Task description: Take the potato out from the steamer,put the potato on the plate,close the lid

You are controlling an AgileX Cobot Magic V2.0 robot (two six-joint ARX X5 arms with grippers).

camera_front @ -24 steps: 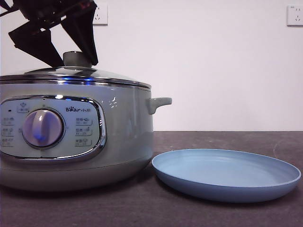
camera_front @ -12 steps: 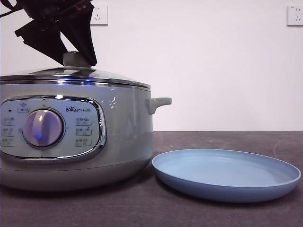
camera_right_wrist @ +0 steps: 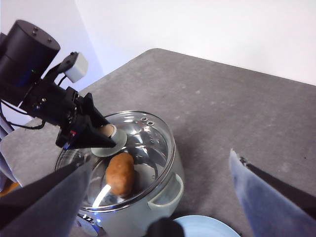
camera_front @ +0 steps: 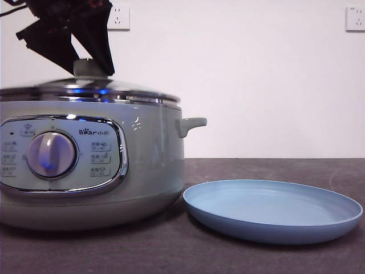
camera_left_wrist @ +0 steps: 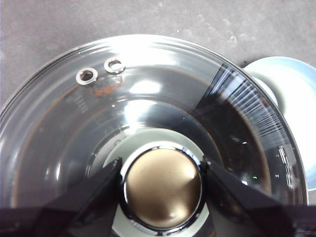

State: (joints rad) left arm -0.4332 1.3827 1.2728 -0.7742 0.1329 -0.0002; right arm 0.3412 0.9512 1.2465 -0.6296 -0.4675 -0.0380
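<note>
The left gripper (camera_front: 85, 63) has its jaws shut tight on the knob of the lid (camera_front: 97, 88); the lid has just come up a little off the steamer (camera_front: 148, 154); the potato (camera_right_wrist: 120, 173) sits inside; the plate (camera_front: 272, 210) waits beside on the worktop (camera_front: 171, 251); the right gripper (camera_right_wrist: 163, 197) hangs wide open, holding nothing; next, the lid moves away.

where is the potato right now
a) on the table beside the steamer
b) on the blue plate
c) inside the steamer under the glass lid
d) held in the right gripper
c: the right wrist view shows the potato lying inside the steamer, seen through the glass lid whose knob the left gripper grips; the plate holds nothing.
</note>
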